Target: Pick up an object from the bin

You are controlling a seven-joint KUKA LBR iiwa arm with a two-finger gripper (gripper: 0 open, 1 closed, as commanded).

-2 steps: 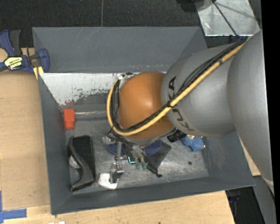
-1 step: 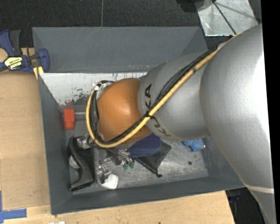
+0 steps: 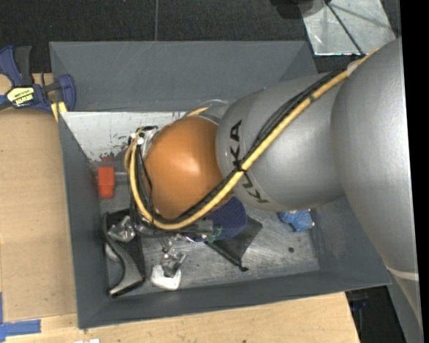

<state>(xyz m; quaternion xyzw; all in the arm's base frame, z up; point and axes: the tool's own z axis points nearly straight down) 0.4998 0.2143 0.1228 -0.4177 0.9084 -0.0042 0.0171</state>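
A metal part of my gripper (image 3: pixel 173 255) pokes out under the arm's orange cover, low over the bin's front left floor. Right below it lies a small white lump (image 3: pixel 165 279). To its left a black curved strap-like thing (image 3: pixel 126 266) rests in the front left corner, with a shiny crumpled silvery piece (image 3: pixel 121 228) above it. A dark blue soft thing (image 3: pixel 231 216) and a flat black piece (image 3: pixel 239 247) lie just right of the gripper, partly hidden by the arm. Whether anything is in the gripper is hidden.
A red-orange block (image 3: pixel 106 180) stands by the left wall. A small light blue scrap (image 3: pixel 299 220) lies at the right, under the arm. The arm and its orange cover hide the bin's middle and back right.
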